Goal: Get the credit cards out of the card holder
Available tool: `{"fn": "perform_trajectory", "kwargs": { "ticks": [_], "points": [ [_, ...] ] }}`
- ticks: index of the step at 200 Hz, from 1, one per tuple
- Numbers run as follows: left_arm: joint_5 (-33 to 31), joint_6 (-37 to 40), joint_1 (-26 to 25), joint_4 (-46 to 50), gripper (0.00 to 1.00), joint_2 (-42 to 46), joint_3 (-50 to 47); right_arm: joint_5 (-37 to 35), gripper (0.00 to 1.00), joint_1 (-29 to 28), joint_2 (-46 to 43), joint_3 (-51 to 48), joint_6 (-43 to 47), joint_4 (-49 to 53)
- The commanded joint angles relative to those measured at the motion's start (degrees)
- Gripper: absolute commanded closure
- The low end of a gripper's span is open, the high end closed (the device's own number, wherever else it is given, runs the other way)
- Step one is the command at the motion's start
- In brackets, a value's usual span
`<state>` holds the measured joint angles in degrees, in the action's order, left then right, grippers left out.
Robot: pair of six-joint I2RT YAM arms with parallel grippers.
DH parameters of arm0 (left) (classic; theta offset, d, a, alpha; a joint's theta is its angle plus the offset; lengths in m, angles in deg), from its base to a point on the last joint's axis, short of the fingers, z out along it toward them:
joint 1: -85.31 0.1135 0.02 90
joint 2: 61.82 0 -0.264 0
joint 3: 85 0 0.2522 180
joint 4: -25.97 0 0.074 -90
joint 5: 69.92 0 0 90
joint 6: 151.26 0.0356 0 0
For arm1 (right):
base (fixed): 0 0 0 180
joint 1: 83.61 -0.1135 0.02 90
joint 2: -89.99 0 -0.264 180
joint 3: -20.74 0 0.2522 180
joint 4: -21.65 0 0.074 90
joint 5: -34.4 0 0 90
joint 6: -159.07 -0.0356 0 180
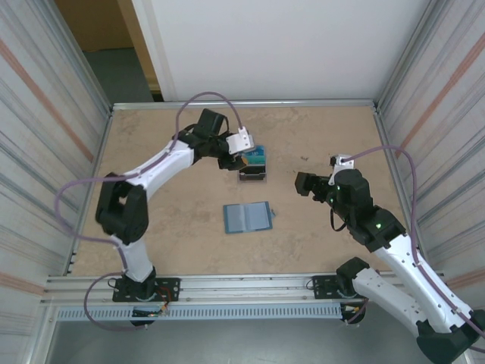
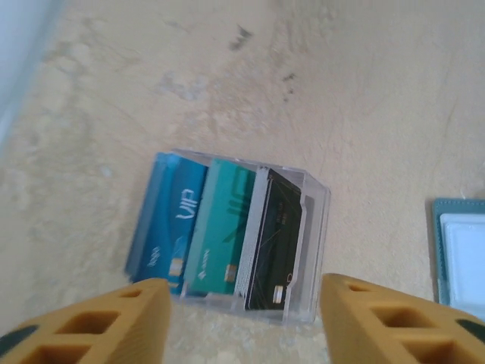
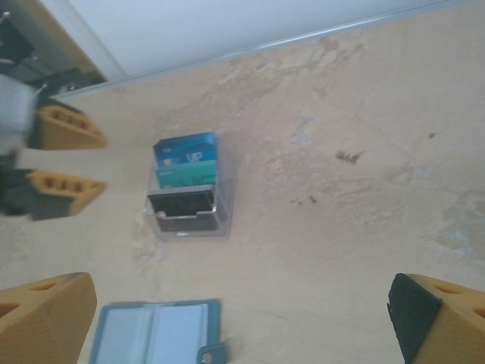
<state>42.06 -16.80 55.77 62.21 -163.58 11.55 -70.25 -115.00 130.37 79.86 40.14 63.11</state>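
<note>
Card holder [image 1: 248, 218] open flat, long axis left-right; left end effector [image 2: 242, 303] and right end effector [image 3: 241, 315] both apart, empty.

The light is soft and even, coming from overhead, fairly bright, and leaves only faint shadows on the table [image 1: 318, 235]. From above everything looks crisp. Both wrist views are hazy and slightly washed out, with the near yellow fingertips [image 2: 114, 326] blurred at the lower edge.
</note>
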Motion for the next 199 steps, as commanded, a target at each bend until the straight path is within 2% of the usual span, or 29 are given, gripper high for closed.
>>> {"fn": "perform_trajectory", "kwargs": {
  "ticks": [1,27,50,88,110,130,166,199],
  "points": [
    [-7.02,-7.58,0.23,-8.86,0.28,8.46,-8.64,-6.63,0.01,0.59,-0.56,-1.86,1.57,0.28],
    [-16.82,-16.5,1.65,-17.01,0.02,18.04,-19.96,-9.47,0.01,1.34,0.09,-4.02,3.66,-2.28],
    [-27.41,-24.03,3.04,-21.09,0.01,25.36,-28.87,-11.18,0.01,2.77,0.71,-7.23,5.49,-6.08],
    [-36.65,-33.31,6.68,-27.38,0.01,36.12,-42.19,-10.98,0.01,8.22,1.31,-12.1,8.99,-12.54],
    [-39.16,-39.24,10.59,-29.67,0.01,40.45,-48.08,-6.71,0.01,13.35,3.44,-13.9,10.58,-16.37],
    [-39.57,-41.46,13.44,-33.67,0.01,43.68,-53.57,-4.85,0.01,18.34,7.14,-14.55,9.95,-18.49],
    [-41.41,-37.69,15.24,-43.29,0.01,42.75,-59.86,1.13,0.01,26.15,12.92,-16.82,10.17,-25.67],
    [-39.53,-35.26,17.28,-51.4,0.01,36.76,-61.4,0.07,0.01,26.61,13.92,-23.87,16.13,-41.18]
  ]
}}
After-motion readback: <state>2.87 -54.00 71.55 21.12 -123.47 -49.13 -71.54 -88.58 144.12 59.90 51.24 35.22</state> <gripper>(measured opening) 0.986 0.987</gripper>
